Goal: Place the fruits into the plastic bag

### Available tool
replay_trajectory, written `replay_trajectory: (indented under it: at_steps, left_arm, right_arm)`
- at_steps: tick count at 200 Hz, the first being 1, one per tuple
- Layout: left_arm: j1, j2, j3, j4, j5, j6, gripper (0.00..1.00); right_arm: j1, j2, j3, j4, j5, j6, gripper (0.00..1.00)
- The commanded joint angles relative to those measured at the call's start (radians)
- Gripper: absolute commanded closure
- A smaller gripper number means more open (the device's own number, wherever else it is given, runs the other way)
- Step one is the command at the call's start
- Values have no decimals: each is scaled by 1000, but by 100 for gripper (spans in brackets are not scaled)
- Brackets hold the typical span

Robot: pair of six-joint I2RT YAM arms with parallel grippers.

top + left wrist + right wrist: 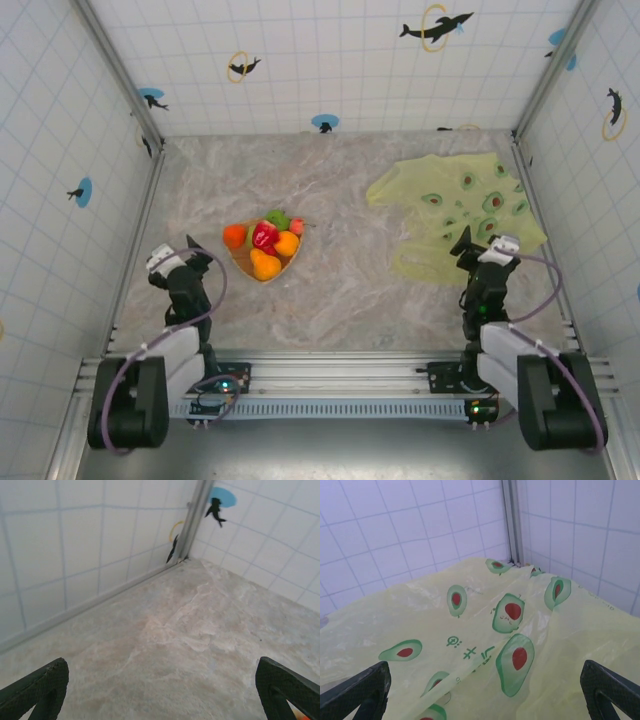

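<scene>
nothing of the task is done as far as the views show: all the fruits point(265, 245) sit heaped on the plate point(243, 263) and none lies in or on the bag point(460, 205); every fruit is left to pick and carry across, and the bag probably needs its mouth opened first

the left gripper point(195, 245) has its fingers spread wide with nothing between them; in the wrist view the left gripper point(161, 672) looks down on bare table point(190, 630) running to the far wall corner, and it touches nothing. just to its right on the table stands the plate with the fruits, near but apart from the fingers: an orange one at the left edge, a red one in the middle, a green one at the far side, a small red one at the right, two yellow-orange ones nearest the arms

the right gripper point(463, 243) is also spread wide and holds nothing; it hangs over the near edge of the bag. from its wrist the right gripper point(485, 670) has crinkled bag point(470, 630) below and ahead of both fingers, avocado prints up, reaching to the wall corner. whether the fingers touch the plastic i cannot tell. the bag lies flat and rumpled at the far right, well apart from the plate, and where its mouth is i cannot tell
</scene>
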Motion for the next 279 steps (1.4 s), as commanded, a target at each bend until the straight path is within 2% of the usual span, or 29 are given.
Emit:
replay_trajectory:
  at_steps: [1,24,51,80,94,133,162,185,214,250,279]
  left_arm:
    - [6,-86,65,-295,-1,-200,2]
    - [7,-136,156,-431,149,-271,2]
    - [7,-137,262,-497,398,-321,2]
    - [-5,-64,392,-561,654,-352,2]
    - [-44,-15,470,-618,725,-336,2]
    - [-232,120,700,-806,768,-231,2]
    - [-309,233,851,-899,827,-191,2]
    - [-335,305,946,-970,842,-148,2]
    - [-343,356,1006,-1000,844,-116,2]
    - [-345,364,973,-983,815,-92,2]
    - [-345,368,917,-959,809,-90,2]
  right_arm:
    - [32,-67,-17,-135,-84,45,0]
    - [110,-81,37,-216,-86,26,0]
    - [200,-30,112,-281,-57,-45,0]
    - [244,94,248,-396,-54,-135,0]
    - [248,165,320,-456,-53,-170,0]
    - [249,381,538,-627,-32,-230,1]
    - [240,541,713,-772,-24,-216,6]
    - [214,651,823,-880,-19,-209,15]
    - [186,755,937,-1005,-31,-215,16]
    - [161,777,949,-1074,-70,-213,14]
    - [158,834,996,-1153,-3,-236,15]
